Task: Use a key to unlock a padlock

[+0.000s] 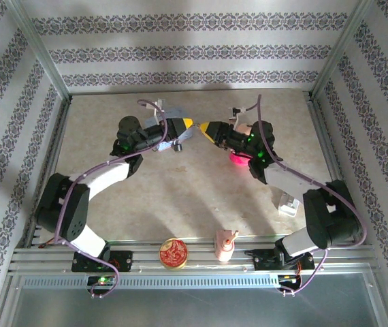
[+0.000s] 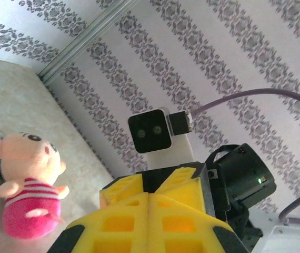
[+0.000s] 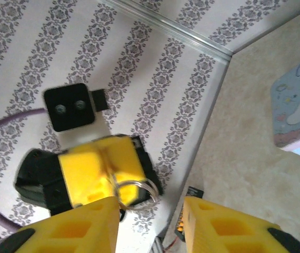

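The two arms meet nose to nose in the upper middle of the overhead view. The left gripper (image 1: pixel 184 125) has its yellow fingers pressed flat together, and a silvery wire ring (image 3: pixel 138 191) appears pinched at their tips. The right gripper (image 3: pixel 150 211) faces it with its jaws standing apart, nothing between them. A small dark object just below the left gripper's tips looks like the padlock (image 1: pixel 175 147); whether it dangles or lies on the table (image 1: pixel 180 197) is unclear. A pale blue tin (image 3: pixel 297 105) sits at the right edge of the right wrist view. A pink plush doll (image 2: pixel 26 184) lies in the lower left of the left wrist view.
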